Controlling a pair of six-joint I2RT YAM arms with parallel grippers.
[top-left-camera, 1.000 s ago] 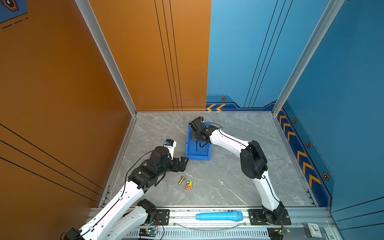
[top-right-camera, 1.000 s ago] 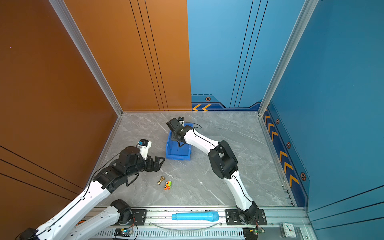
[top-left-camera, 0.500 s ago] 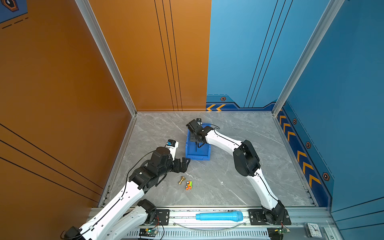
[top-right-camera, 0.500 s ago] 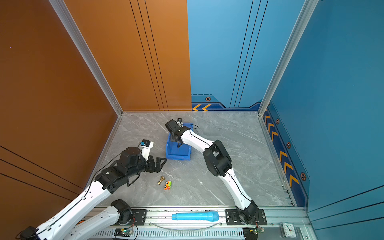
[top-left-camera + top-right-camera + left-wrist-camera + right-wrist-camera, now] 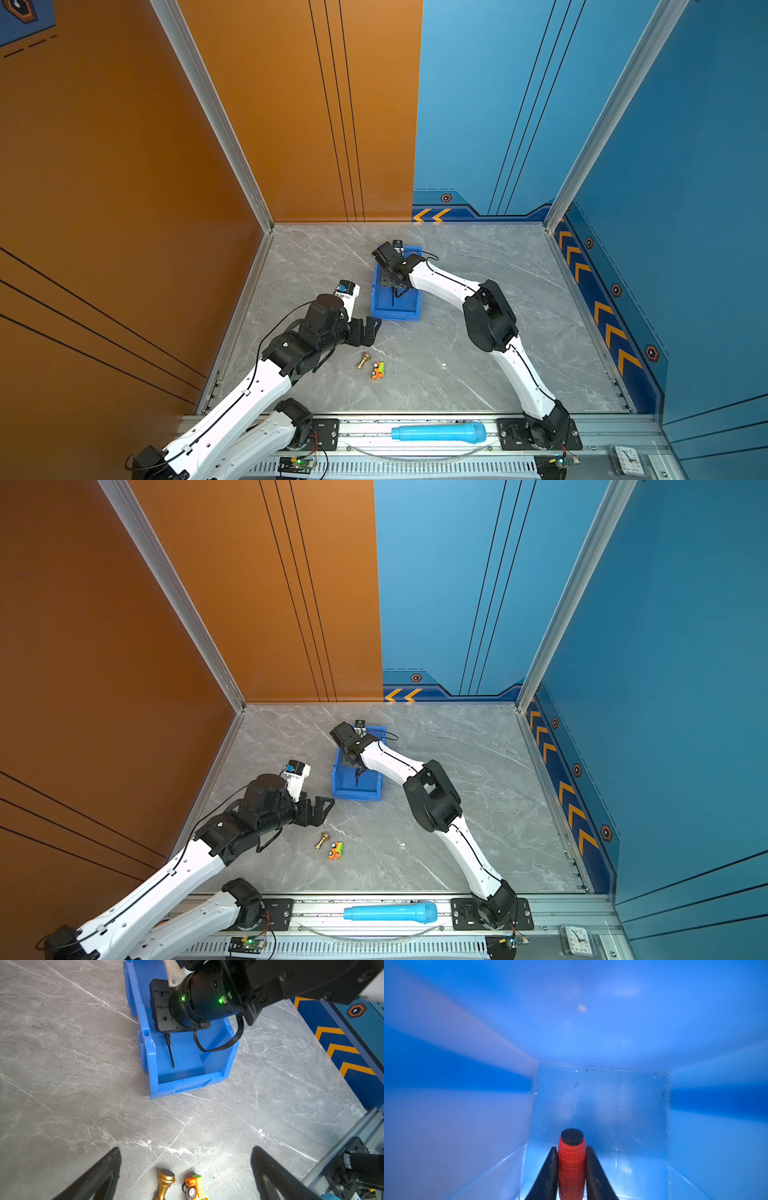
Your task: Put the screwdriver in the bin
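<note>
The bright blue bin (image 5: 395, 312) (image 5: 355, 794) lies mid-table in both top views. My right gripper (image 5: 392, 283) (image 5: 571, 1148) reaches down inside it, shut on the screwdriver's red handle (image 5: 571, 1165). The bin's blue walls (image 5: 591, 1032) fill the right wrist view. The thin black shaft (image 5: 170, 1053) (image 5: 392, 297) pokes out below the gripper and points toward the bin's low front edge (image 5: 187, 1082), just above the bin floor. My left gripper (image 5: 374, 327) (image 5: 186, 1153) stands open over bare table, in front of the bin and to its left, holding nothing.
A small brass fitting (image 5: 363, 360) (image 5: 165, 1182) and an orange-green toy car (image 5: 377, 370) (image 5: 194, 1187) lie side by side just in front of the left gripper. A cyan cylinder (image 5: 438, 432) rests on the front rail, a small clock (image 5: 625, 459) at its right end. Walls enclose three sides.
The right arm's elbow has swung a little to the left while its gripper stayed in the bin with the screwdriver. The left arm has hardly moved.
</note>
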